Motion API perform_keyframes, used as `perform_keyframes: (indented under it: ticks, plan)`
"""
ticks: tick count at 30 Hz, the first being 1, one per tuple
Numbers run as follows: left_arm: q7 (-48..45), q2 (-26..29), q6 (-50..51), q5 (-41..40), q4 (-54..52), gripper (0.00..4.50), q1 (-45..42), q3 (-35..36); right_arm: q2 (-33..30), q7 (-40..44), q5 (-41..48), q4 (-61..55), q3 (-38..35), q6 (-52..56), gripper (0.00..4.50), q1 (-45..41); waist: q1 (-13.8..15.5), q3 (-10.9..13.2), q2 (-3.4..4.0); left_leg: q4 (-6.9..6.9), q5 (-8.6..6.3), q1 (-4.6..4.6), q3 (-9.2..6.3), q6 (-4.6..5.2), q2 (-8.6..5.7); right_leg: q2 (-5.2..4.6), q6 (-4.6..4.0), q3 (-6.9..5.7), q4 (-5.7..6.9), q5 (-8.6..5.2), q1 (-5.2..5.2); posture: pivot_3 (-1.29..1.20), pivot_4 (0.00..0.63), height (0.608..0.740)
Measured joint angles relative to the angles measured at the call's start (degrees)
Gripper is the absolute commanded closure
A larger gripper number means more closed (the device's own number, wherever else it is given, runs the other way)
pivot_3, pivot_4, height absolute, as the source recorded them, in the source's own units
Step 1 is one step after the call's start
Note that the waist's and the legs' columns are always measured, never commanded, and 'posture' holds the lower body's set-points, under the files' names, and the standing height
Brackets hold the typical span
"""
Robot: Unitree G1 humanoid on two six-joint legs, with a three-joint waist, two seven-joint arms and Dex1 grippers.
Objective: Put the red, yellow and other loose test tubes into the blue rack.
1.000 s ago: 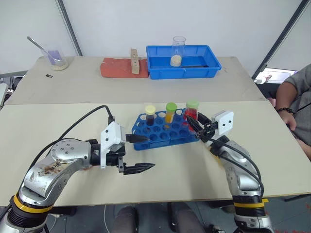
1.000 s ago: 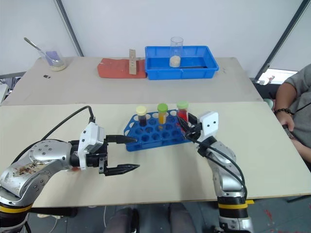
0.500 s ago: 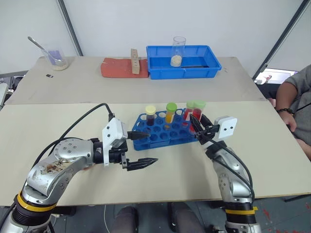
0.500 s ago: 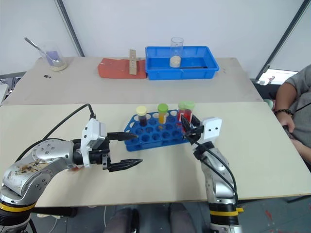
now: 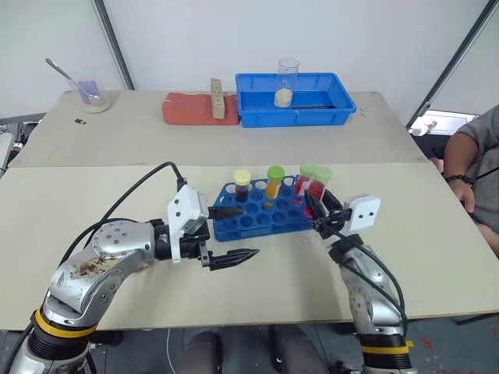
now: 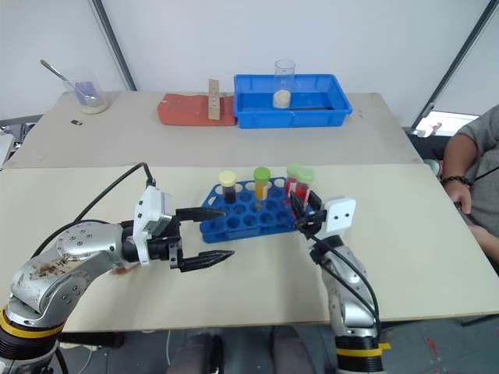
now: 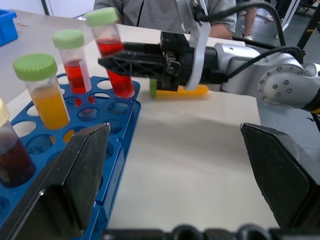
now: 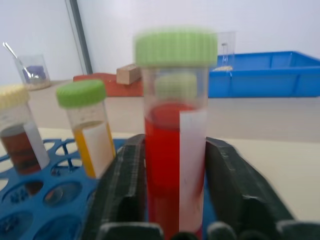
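Observation:
The blue rack (image 5: pixel 261 216) stands mid-table. In it are a dark tube with a cream cap (image 5: pixel 242 185), a yellow-orange tube with a green cap (image 5: pixel 274 181) and a red tube with a green cap (image 5: pixel 306 176). My right gripper (image 8: pixel 176 142) is opening around a second red test tube (image 8: pixel 175 150), which tilts slightly at the rack's right end. Another yellow-orange tube (image 7: pixel 180 90) lies on the table behind that gripper. My left gripper (image 5: pixel 248 232) is open at the rack's front left corner, with nothing between its fingers.
On the far table stand a large blue tray (image 5: pixel 257 109) with a clear beaker (image 5: pixel 286 78) in it, a red pad (image 5: pixel 191 109) with a wooden block (image 5: pixel 216 97), and a beaker with a spoon (image 5: pixel 92 95). A person (image 5: pixel 475 156) sits at the right.
My right gripper has opened slightly around the red tube beside the other red tube at the rack's right end. The left arm has hardly moved.

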Motion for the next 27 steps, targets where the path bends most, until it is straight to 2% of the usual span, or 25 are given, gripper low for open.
perform_keyframes:
  ticks: [4,11,13,19,23,27]
  plan:
    - [0.3,-0.1,0.9,0.0,-0.3,0.00,-0.3,-0.1,-2.1,1.1,0.0,-0.6,0.4,0.4,0.06,0.6,0.0,0.0,0.00,0.01,0.00,-0.01,0.01,0.00,0.00,-0.01,-0.05,0.01,-0.01,-0.03,0.00,0.00,0.150,0.740]
    - [0.3,0.4,1.2,0.0,-1.0,0.00,-0.1,-0.2,-11.4,5.1,2.6,-10.1,-1.2,8.1,0.02,6.0,0.3,0.0,-0.02,0.01,0.00,-0.02,0.00,0.00,-0.01,-0.01,-0.10,0.00,-0.03,-0.08,0.01,0.00,0.150,0.740]
    - [-1.1,2.7,0.9,0.6,-1.6,0.00,0.7,-0.2,-18.6,8.2,6.7,-16.9,-4.7,14.2,0.02,9.4,0.3,0.0,0.00,0.00,0.00,-0.01,0.02,0.00,-0.02,-0.02,-0.21,0.01,-0.02,-0.16,0.01,0.00,0.150,0.740]
    - [-6.2,8.1,-3.1,4.3,-2.5,0.00,3.4,-0.7,-31.8,9.7,13.7,-26.8,-12.2,31.4,0.02,10.8,0.2,0.0,-0.02,0.00,0.00,0.05,0.03,0.00,0.00,-0.02,-0.34,0.00,-0.01,-0.24,0.01,0.00,0.150,0.740]
    - [-9.0,9.8,-4.6,4.7,-4.7,0.00,4.4,-1.0,-42.6,10.5,20.5,-28.1,-12.5,50.7,0.02,5.7,0.2,0.0,-0.05,0.02,0.00,0.02,0.06,-0.01,-0.03,-0.07,-0.35,0.03,-0.07,-0.24,0.01,0.00,0.150,0.740]
    - [-9.1,9.6,-4.6,4.7,-6.2,0.00,4.2,-1.4,-45.2,8.4,23.1,-25.1,-10.3,65.3,0.02,-3.6,0.2,0.0,-0.08,0.03,0.00,-0.05,0.05,0.00,-0.05,-0.07,-0.30,0.03,-0.13,-0.22,0.00,0.00,0.150,0.740]
